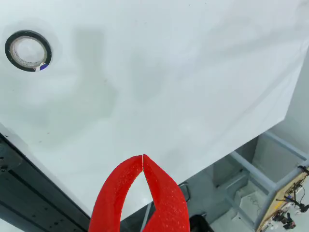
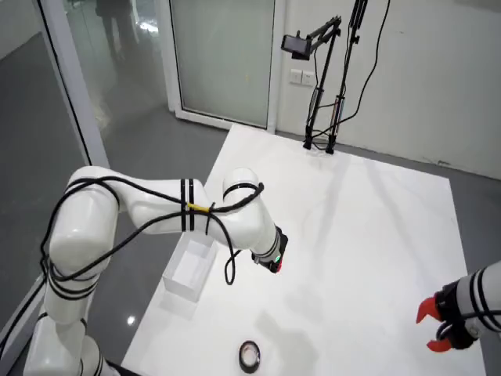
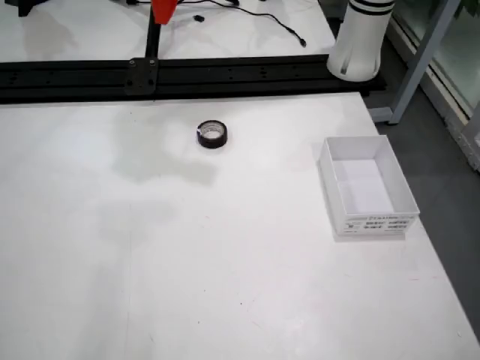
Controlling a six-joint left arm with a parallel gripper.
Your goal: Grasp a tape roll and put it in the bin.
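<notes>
A black tape roll (image 1: 28, 50) lies flat on the white table (image 1: 183, 72), far up and left of my gripper in the wrist view. My red gripper (image 1: 143, 156) hangs above the table near its edge, with the curved fingertips touching and nothing between them. From the overhead view the tape roll (image 2: 250, 356) sits by the near table edge, and my gripper (image 2: 427, 332) is far to its right. The opposite view shows the tape roll (image 3: 212, 134) left of the white bin (image 3: 367, 184), which holds nothing, and my gripper (image 3: 163, 9) at the top edge.
A second white arm (image 2: 188, 207) reaches over the table above the bin (image 2: 188, 268); its base (image 3: 361, 37) stands at one corner. Black rails (image 3: 187, 75) run along the table edge by the tape. A camera stand (image 2: 321, 86) stands at the far end.
</notes>
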